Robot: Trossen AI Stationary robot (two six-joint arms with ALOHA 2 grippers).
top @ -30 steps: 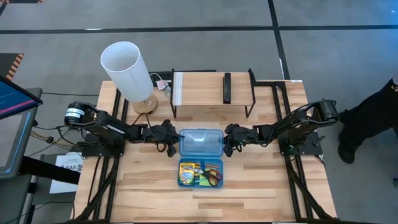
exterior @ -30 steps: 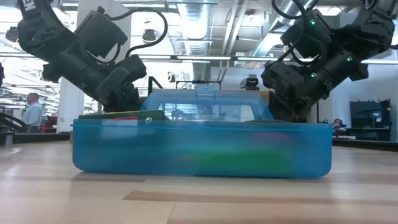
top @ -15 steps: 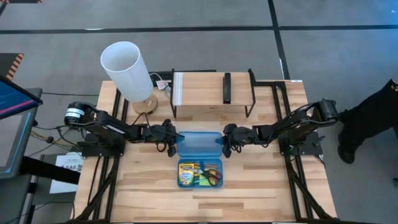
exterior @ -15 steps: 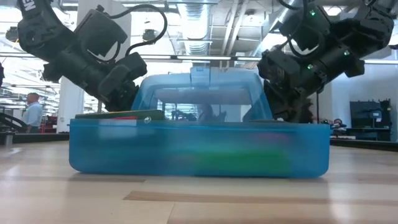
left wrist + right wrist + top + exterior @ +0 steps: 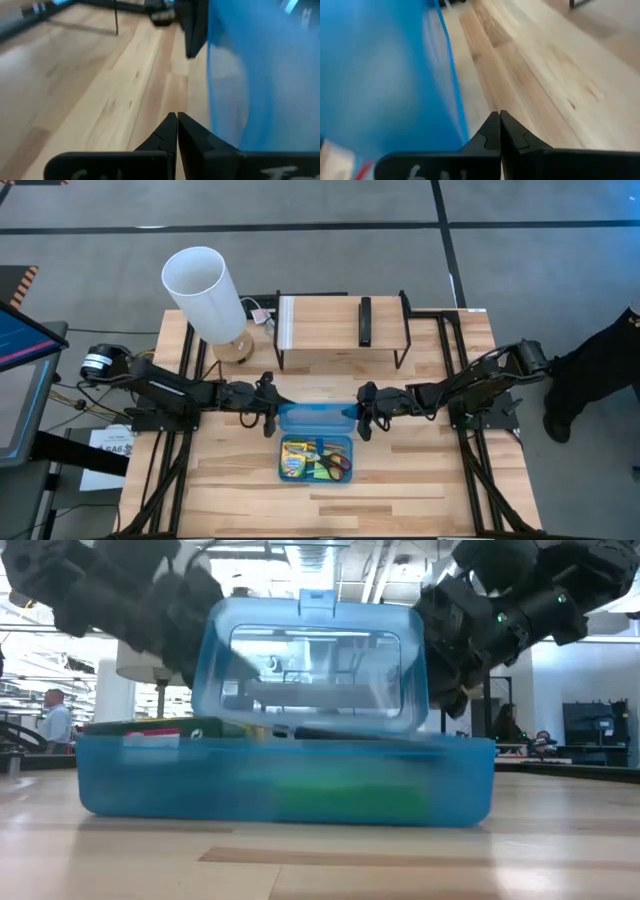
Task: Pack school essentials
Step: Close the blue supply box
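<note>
The translucent blue case sits mid-table with its tray (image 5: pixel 315 480) open. Inside lie the yellow-green crayon box (image 5: pixel 296 458), the red-handled scissors (image 5: pixel 342 467) and a lime sticky-note pad (image 5: pixel 322 471). The lid (image 5: pixel 315 416) stands nearly upright on its hinge along the tray's far rim, and shows as a clear blue panel in the low view (image 5: pixel 310 665). My left gripper (image 5: pixel 268 412), shut, is behind the lid's left end. My right gripper (image 5: pixel 364 418), also shut, is behind its right end. My left gripper (image 5: pixel 177 117) comes level from the table's left. Its shut fingers are against the far face of the lid near its left edge (image 5: pixel 220 100), and the lid stands tilted up from the tray. My right gripper (image 5: pixel 499 116) comes level from the table's right. Its shut fingers are against the lid's far face near its right edge (image 5: pixel 445 90).
A lamp with a white shade (image 5: pixel 205 285) stands at the far left. A black wire rack (image 5: pixel 340 330) at the far edge carries a black bar-shaped device (image 5: pixel 365 320). A person stands past the table's right side (image 5: pixel 600 370). Bare wood lies near the tray.
Both shut grippers have moved up behind the lid. The lid has swung up on its hinge from partly raised behind the tray to nearly upright. The tray has slid a little toward the left.
</note>
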